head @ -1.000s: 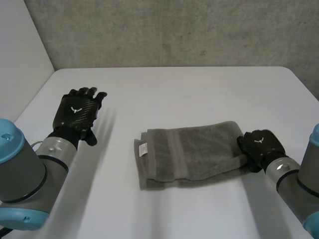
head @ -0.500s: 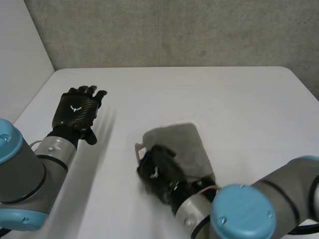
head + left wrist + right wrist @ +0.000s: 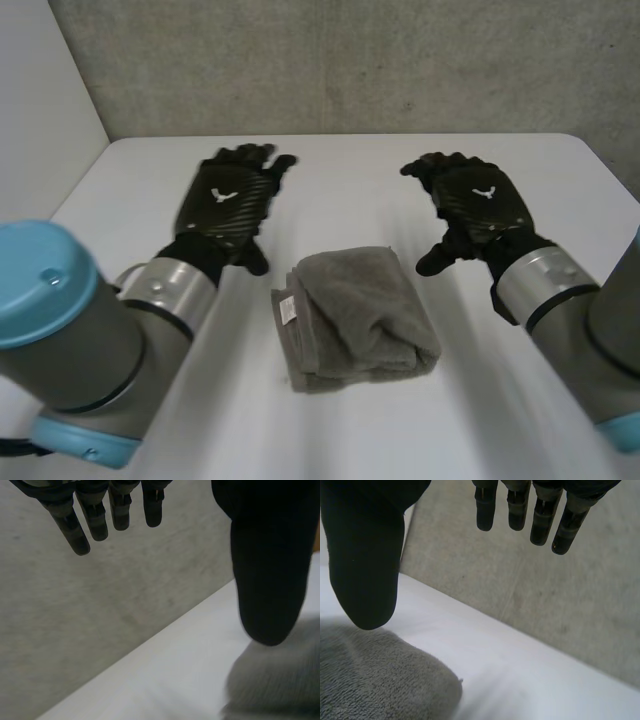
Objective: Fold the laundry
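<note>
Grey towel (image 3: pixel 355 320) laid folded on white table (image 3: pixel 350 170), left hand (image 3: pixel 228 205) and right hand (image 3: pixel 475 205) held either side, fingers straight, nothing gripped, seemingly raised above it.

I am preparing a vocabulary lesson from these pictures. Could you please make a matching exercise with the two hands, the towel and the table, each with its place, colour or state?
1. left hand
2. right hand
3. towel
4. table

a. white, carries the towel
b. grey, folded
c. open, left of the towel in the head view
d. open, right of the towel in the head view

Pairs: 1-c, 2-d, 3-b, 4-a
</note>
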Motion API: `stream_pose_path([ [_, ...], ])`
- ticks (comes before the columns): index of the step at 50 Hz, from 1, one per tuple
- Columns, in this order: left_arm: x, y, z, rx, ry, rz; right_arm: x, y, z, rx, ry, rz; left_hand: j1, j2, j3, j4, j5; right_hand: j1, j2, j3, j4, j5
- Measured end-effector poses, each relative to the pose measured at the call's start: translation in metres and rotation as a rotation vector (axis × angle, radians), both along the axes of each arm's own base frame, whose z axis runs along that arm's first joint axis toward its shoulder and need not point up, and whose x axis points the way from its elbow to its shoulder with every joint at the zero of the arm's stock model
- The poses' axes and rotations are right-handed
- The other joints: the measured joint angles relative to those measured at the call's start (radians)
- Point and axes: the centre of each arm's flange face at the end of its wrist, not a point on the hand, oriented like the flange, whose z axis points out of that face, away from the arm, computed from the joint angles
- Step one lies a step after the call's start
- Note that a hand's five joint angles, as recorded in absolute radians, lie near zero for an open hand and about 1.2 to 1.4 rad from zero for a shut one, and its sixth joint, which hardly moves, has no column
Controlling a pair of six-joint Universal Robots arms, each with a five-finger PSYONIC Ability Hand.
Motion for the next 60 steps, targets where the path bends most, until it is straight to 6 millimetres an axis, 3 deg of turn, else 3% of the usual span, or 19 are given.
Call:
stream_pose_path([
  [3, -0.014, 0.005, -0.001, 0.062, 0.031, -0.042, -0.004, -0.005, -0.001, 0.070, -0.022, -0.006, 0.001, 0.001, 0.000, 0.000, 0.000, 0.000, 0.000, 0.000, 0.000, 0.000],
  [10, -0.055, 0.012, -0.021, 0.295, 0.098, -0.125, -0.009, -0.014, -0.027, 0.251, -0.023, -0.010, 0.002, 0.004, 0.007, 0.014, 0.000, 0.000, 0.000, 0.000, 0.000, 0.000],
  [17, -0.068, 0.006, -0.032, 0.364, 0.124, -0.131, -0.012, -0.020, -0.045, 0.300, -0.003, -0.020, 0.002, 0.014, 0.017, 0.021, 0.000, 0.000, 0.000, 0.000, 0.000, 0.000],
  [19, -0.073, 0.001, -0.043, 0.390, 0.117, -0.125, -0.011, -0.021, -0.058, 0.328, 0.016, -0.018, 0.002, 0.019, 0.023, 0.025, 0.000, 0.000, 0.000, 0.000, 0.000, 0.000],
  [25, -0.072, -0.002, -0.069, 0.441, 0.065, -0.095, -0.007, -0.020, -0.073, 0.362, 0.039, -0.007, 0.016, 0.022, 0.026, 0.029, 0.000, 0.000, 0.000, 0.000, 0.000, 0.000],
  [30, -0.060, -0.002, -0.091, 0.494, -0.003, -0.024, 0.000, -0.017, -0.082, 0.376, 0.053, 0.018, 0.016, 0.022, 0.026, 0.029, 0.000, 0.000, 0.000, 0.000, 0.000, 0.000],
  [44, -0.031, 0.005, -0.103, 0.472, -0.165, 0.047, 0.027, 0.003, -0.097, 0.329, 0.174, 0.146, 0.012, 0.013, 0.017, 0.022, 0.000, 0.000, 0.000, 0.000, 0.000, 0.000],
  [48, -0.026, 0.009, -0.091, 0.378, -0.226, 0.037, 0.038, 0.005, -0.090, 0.253, 0.240, 0.186, 0.011, 0.010, 0.014, 0.019, 0.000, 0.000, 0.000, 0.000, 0.000, 0.000],
  [52, -0.025, 0.009, -0.065, 0.296, -0.201, 0.041, 0.041, 0.001, -0.071, 0.182, 0.261, 0.187, 0.011, 0.010, 0.014, 0.018, -0.002, 0.000, 0.000, 0.000, 0.000, -0.001],
  [57, -0.023, 0.010, -0.013, 0.177, -0.112, 0.045, 0.041, -0.005, -0.017, 0.045, 0.239, 0.147, 0.011, 0.009, 0.014, 0.018, -0.002, 0.000, 0.000, 0.000, 0.000, -0.001],
  [58, -0.021, 0.010, 0.006, 0.137, -0.077, 0.048, 0.040, -0.005, 0.001, 0.001, 0.223, 0.129, 0.011, 0.009, 0.014, 0.018, -0.002, 0.000, 0.000, 0.000, 0.000, -0.001],
  [60, -0.020, 0.010, 0.017, 0.115, -0.057, 0.051, 0.038, -0.004, 0.011, -0.023, 0.213, 0.119, 0.011, 0.009, 0.014, 0.018, -0.002, 0.000, 0.000, 0.000, 0.000, -0.001],
])
